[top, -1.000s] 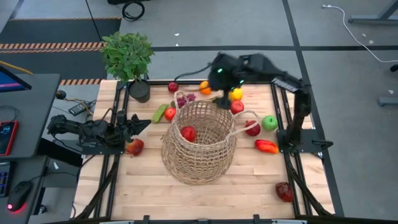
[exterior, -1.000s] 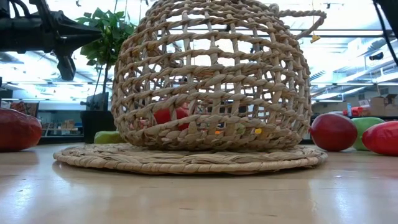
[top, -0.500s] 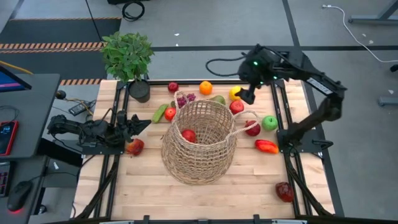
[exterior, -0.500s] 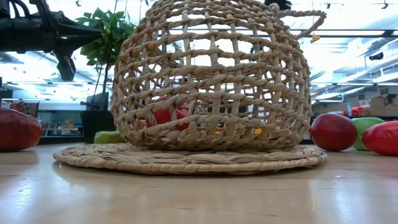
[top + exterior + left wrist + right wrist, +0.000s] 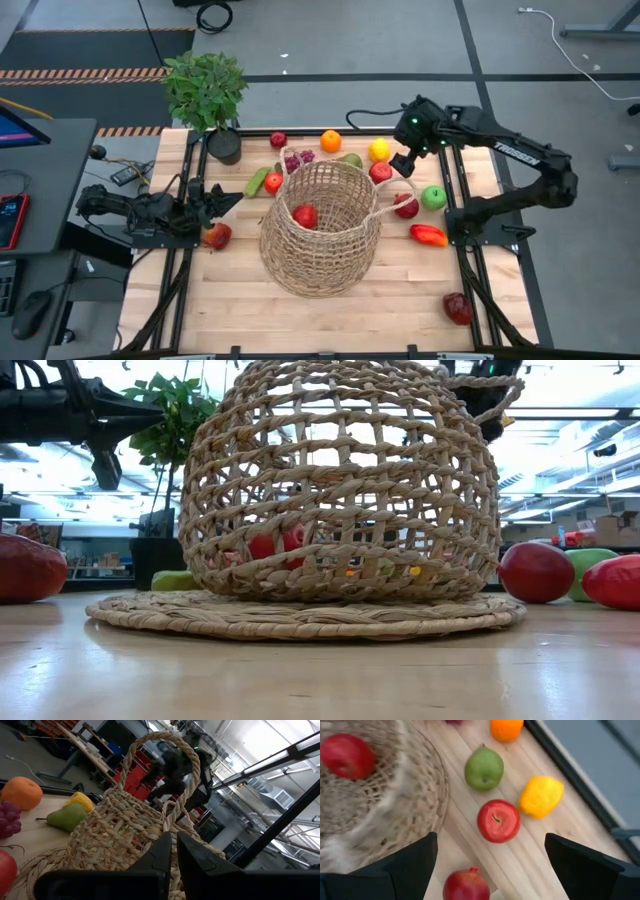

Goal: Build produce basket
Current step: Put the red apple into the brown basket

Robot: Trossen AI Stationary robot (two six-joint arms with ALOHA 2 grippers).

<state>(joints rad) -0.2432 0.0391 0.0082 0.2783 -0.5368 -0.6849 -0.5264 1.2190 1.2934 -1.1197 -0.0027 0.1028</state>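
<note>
right arm (image 5: pixel 520 160): black jointed links, white lettering on one link, small green light near the wrist, upper right of the high view | left arm (image 5: pixel 140 210): black, cables along it, left edge | fingers (image 5: pixel 405 865): dark, flat, angular

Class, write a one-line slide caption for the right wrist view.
Open right gripper hovers above a red apple, with a lemon, green pear and the wicker basket nearby.
</note>
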